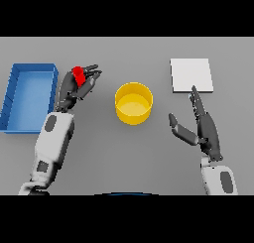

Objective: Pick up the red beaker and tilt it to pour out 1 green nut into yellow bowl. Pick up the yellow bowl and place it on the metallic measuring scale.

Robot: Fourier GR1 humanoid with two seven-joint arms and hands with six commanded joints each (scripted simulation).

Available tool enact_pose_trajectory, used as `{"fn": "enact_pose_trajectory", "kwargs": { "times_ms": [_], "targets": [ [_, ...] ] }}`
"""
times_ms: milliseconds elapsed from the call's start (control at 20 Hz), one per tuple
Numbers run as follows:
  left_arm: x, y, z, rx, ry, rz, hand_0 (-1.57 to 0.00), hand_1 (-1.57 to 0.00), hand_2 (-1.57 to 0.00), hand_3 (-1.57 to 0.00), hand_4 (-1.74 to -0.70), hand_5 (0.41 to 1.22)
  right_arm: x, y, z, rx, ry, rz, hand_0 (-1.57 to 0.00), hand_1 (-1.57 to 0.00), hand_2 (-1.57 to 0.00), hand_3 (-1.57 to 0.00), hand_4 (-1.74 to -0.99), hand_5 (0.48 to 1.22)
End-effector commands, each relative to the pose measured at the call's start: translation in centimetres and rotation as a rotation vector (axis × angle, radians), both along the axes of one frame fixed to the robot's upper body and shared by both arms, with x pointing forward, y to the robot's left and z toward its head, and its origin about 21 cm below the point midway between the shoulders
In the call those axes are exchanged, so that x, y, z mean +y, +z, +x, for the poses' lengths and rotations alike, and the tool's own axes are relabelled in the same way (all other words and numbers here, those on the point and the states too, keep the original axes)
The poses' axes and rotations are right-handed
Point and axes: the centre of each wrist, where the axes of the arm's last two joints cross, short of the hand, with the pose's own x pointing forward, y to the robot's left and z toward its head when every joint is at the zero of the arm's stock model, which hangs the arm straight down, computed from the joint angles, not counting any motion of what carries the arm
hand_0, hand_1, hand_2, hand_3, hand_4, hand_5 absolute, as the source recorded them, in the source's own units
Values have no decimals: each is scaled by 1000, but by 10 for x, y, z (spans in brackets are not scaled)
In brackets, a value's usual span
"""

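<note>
The small red beaker (78,75) is in my left hand (74,86), whose fingers are curled round it; most of the beaker is hidden by them. It is held to the left of the yellow bowl (134,103), which stands at the table's middle. I cannot see any green nut. The metallic measuring scale (191,75) is a flat pale square at the back right. My right hand (202,124) hovers open to the right of the bowl, its fingers straight and pointing toward the scale's near edge.
A blue bin (12,95) stands at the far left, just beyond my left arm.
</note>
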Motion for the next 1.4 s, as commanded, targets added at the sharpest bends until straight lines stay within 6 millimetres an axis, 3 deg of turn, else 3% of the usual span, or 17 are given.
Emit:
{"fn": "enact_pose_trajectory", "kwargs": {
  "times_ms": [0,200,450,650,1100,1300,1350],
  "targets": [
    [-3,3,0,1,-1,8,-1535,-1536,-1539,-1526,-1699,1135,1,0,-3,-9,-2,-5,1,1,1,1,-1233,644],
    [3,25,4,-37,-47,85,-1556,-1557,-1558,-1553,-1724,1130,-3,-2,-2,-21,-4,-27,1,1,1,1,-1219,653],
    [7,36,9,-42,-71,189,-1556,-1557,-1558,-1553,-1724,1139,-1,0,-3,-46,0,-45,1,1,1,1,-1219,661],
    [8,56,15,-79,-136,420,-1565,-1565,-1566,-1563,-1734,1124,-6,-2,-6,-19,-9,-61,1,1,1,1,-1199,658],
    [-35,100,25,-148,-319,1020,-1570,-1570,-1570,-1570,-1740,1162,-2,-2,-6,-2,4,-40,1,1,1,1,-1181,669],
    [-59,104,26,-178,-388,1310,-1571,-1571,-1571,-1571,-1741,1197,3,2,-4,-8,8,-38,1,1,1,1,-1187,676],
    [-64,104,27,-176,-413,1380,-1571,-1571,-1571,-1571,-1689,1202,0,4,-2,4,0,-33,1,1,1,1,-1191,675]
  ]
}}
